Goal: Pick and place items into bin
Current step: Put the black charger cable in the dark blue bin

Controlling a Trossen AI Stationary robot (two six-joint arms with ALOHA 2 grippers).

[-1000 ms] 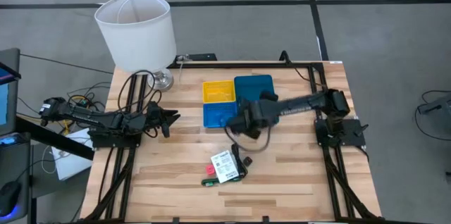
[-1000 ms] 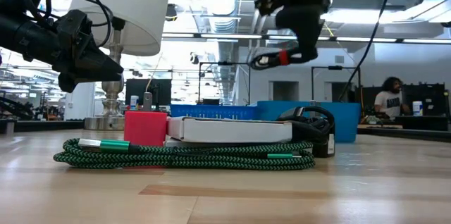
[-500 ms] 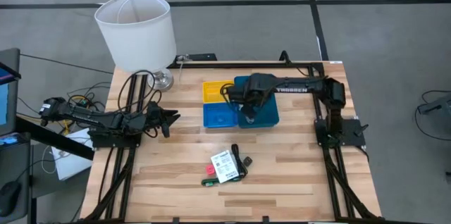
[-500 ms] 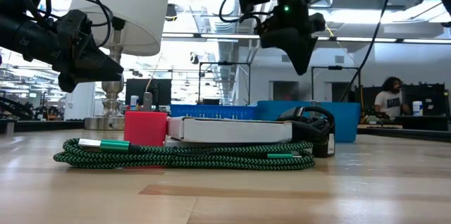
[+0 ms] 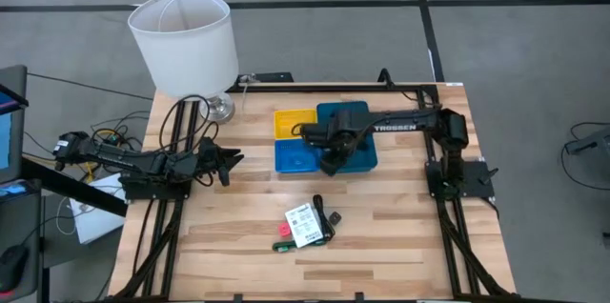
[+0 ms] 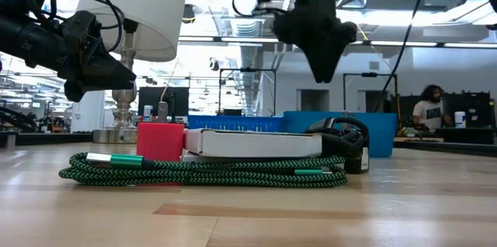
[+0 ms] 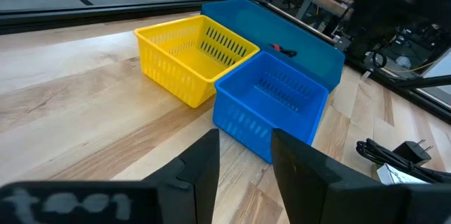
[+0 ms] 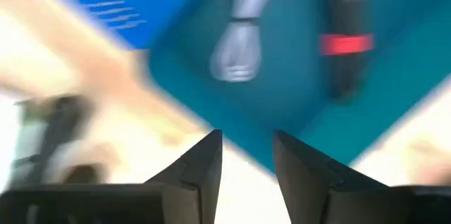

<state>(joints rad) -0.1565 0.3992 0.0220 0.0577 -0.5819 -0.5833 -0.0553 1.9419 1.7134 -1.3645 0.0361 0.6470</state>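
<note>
Nearest the table's front edge we have what is left to pick: a white printed packet (image 5: pixel 303 224) with a red block (image 6: pixel 160 140) at one side, a coil of green braided cable (image 6: pixel 202 171) along its front and a black corded piece (image 5: pixel 331 219) at the other side, all touching in one small heap. The packet's long axis runs slightly aslant toward the trays.

Farther back, our right gripper (image 5: pixel 329 157) hangs over the near edge of the teal tray (image 5: pixel 360 151), fingers (image 8: pixel 204 160) parted and holding nothing. A black stick with a red band (image 8: pixel 346 41) and a silvery piece (image 8: pixel 239 51) lie in that tray beneath it. The heap lies straight toward the front edge from this claw, so we judge the right arm the nearer one.

Our left gripper (image 5: pixel 230 162) waits off to the side, fingers (image 7: pixel 201 171) apart and empty, facing the yellow tray (image 7: pixel 194 55) and the blue tray (image 7: pixel 271 101).
</note>
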